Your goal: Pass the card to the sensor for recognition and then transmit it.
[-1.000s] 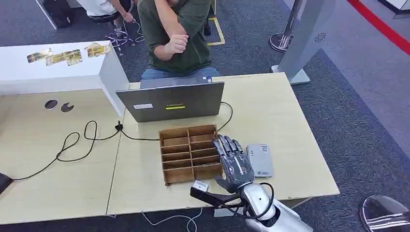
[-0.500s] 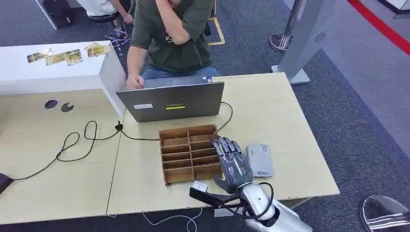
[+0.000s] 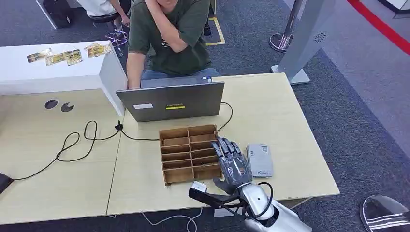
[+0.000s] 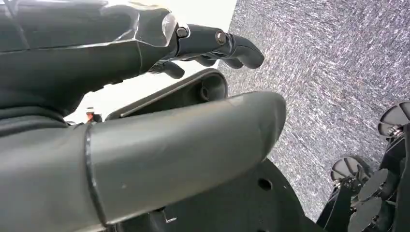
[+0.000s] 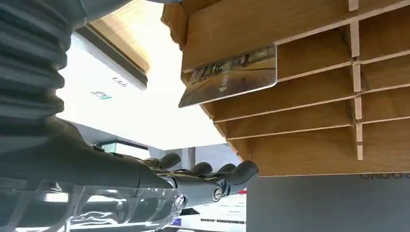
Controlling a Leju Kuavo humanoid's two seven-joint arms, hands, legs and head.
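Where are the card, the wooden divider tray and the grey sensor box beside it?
card (image 5: 232, 75), right wrist view, middle of its printed face
wooden divider tray (image 3: 163, 157), head view, left wall
grey sensor box (image 3: 259, 160), head view, centre of its top

A grey laptop (image 3: 171, 100) stands open on the pale wooden table (image 3: 270, 111) in front of me, its lid turned my way. A person in a green shirt (image 3: 167, 36) sits behind it. A black cable (image 3: 77, 142) loops across the tabletop to my left. Further left is a white counter (image 3: 58, 72) with a few yellowish cards (image 3: 67, 55) lying on top. Off to my right, on the grey carpet (image 3: 348, 96), rises a pale grey stand (image 3: 309, 34), and a red stripe (image 3: 382, 26) crosses the far corner.
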